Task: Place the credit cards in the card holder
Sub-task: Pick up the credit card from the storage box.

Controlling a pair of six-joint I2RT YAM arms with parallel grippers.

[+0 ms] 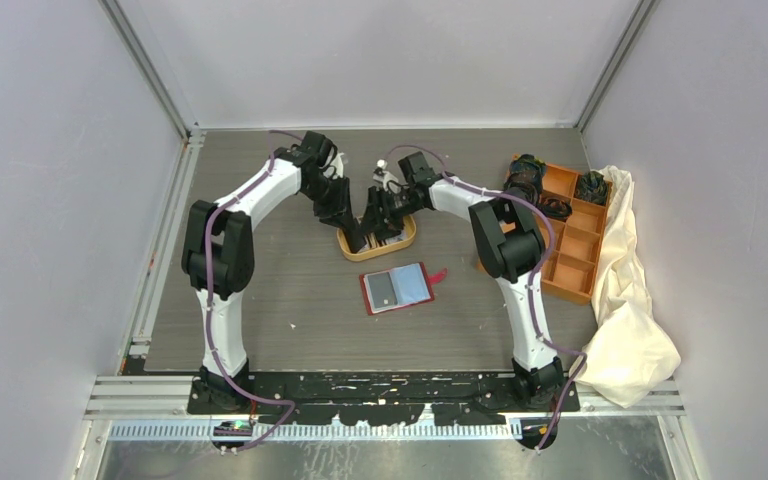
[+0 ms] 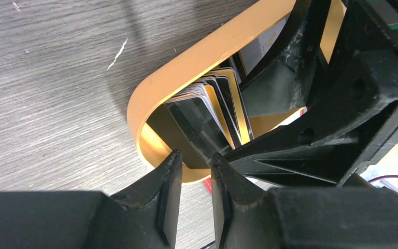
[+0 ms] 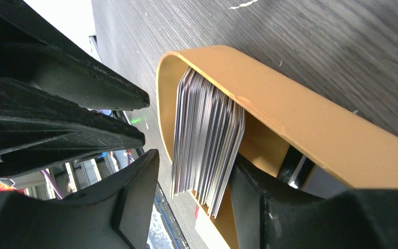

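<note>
The credit cards (image 3: 204,140) stand on edge as a stack inside the orange oval tray (image 1: 406,238). My right gripper (image 3: 194,163) is open, its jaws straddling the stack, one finger (image 3: 249,187) against it inside the tray. My left gripper (image 2: 194,158) is narrowly open and empty, its tips at the tray rim (image 2: 197,57) by a black card (image 2: 197,122). In the top view both grippers, left (image 1: 355,238) and right (image 1: 380,230), meet over the tray. The red card holder (image 1: 397,289) lies open in front of the tray with one dark card in it.
An orange compartment box (image 1: 570,235) with black coiled bands (image 1: 525,180) stands at the right. A cream cloth (image 1: 630,300) lies beside it. Grey walls enclose the table on three sides. The two grippers are very close together.
</note>
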